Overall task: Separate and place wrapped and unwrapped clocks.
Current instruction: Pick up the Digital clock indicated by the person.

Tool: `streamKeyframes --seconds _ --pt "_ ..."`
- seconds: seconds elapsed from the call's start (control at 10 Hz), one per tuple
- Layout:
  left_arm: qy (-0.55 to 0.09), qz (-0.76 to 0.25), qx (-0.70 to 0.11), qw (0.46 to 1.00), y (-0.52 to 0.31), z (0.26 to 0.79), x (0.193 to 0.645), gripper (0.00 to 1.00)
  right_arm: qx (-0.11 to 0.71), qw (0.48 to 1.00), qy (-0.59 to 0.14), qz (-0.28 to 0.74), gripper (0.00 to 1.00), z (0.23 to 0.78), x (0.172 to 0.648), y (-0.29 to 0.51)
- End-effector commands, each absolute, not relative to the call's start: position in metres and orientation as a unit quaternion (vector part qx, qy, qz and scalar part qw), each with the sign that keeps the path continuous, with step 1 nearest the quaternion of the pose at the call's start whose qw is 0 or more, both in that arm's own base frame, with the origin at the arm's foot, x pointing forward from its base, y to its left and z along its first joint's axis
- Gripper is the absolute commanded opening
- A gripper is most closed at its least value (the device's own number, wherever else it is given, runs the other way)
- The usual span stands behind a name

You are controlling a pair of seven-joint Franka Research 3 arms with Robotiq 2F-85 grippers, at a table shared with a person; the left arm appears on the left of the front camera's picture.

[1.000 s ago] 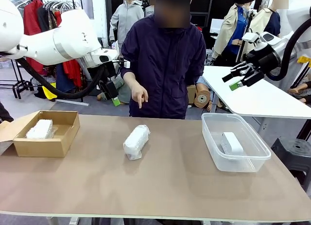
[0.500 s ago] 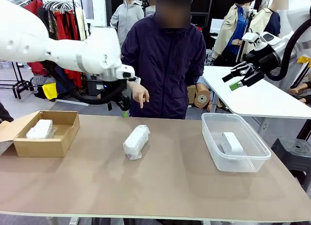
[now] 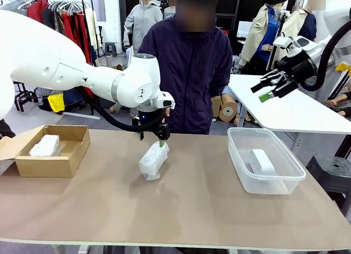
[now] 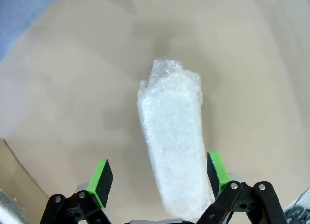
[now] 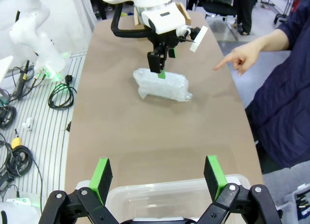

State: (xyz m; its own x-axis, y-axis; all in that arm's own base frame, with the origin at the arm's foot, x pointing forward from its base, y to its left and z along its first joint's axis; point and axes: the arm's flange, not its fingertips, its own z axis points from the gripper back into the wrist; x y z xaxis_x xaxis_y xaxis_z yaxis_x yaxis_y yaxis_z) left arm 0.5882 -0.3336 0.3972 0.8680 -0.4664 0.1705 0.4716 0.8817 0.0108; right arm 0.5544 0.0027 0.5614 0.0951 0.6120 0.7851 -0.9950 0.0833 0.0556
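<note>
- The broad brown tabletop (image 3: pixel 208 215) is my sorting floor: wrapped goes one way, bare goes the other. I judge I'm on the last item.
- The clear plastic tub (image 3: pixel 274 184) on my right holds the bare white rounded plastic clock (image 3: pixel 261 162), so that side looks settled. My right wrist view cuts the tub off at its near rim, and I can't make out the clock there.
- The open brown cardboard box (image 3: pixel 46 167) on my left holds one whitish bubble-wrapped bundle (image 3: pixel 45 145). That reads as the home for wrapped ones.
- The second bubble-wrapped bundle (image 3: pixel 152 162) lies alone mid-table, well apart from both containers. This is my target.
- My left gripper (image 4: pixel 160 174) hangs right over its far end, jaws spread wide and gripping nothing.
- The bundle runs up between the green pads (image 4: pixel 102 176), closer to one than the other. Next, I reckon: centre up, drop lower, squeeze gently across the soft wrap, then carry it to the box.
- My right gripper (image 3: pixel 269 90) waits high off to the side, spread wide and empty.
- The person's hand (image 5: pixel 240 57) points a finger from the far side. In the front view my own wrist covers most of it.
- I can't tell whether a pad already touches the wrap, and what's inside the wrap is just a blur.
</note>
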Motion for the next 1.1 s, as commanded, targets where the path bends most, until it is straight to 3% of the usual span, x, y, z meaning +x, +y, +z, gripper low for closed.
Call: streamKeyframes --seconds 0.0,1.0 --pt "-0.087 -0.219 -0.031 0.971 -0.335 0.392 0.579 1.0 0.313 0.669 -0.306 0.601 1.0 0.563 0.553 0.003" --pt "-0.072 -0.237 -0.041 0.968 -0.337 0.325 0.563 1.0 0.313 0.669 -0.306 0.601 1.0 0.563 0.553 0.003"
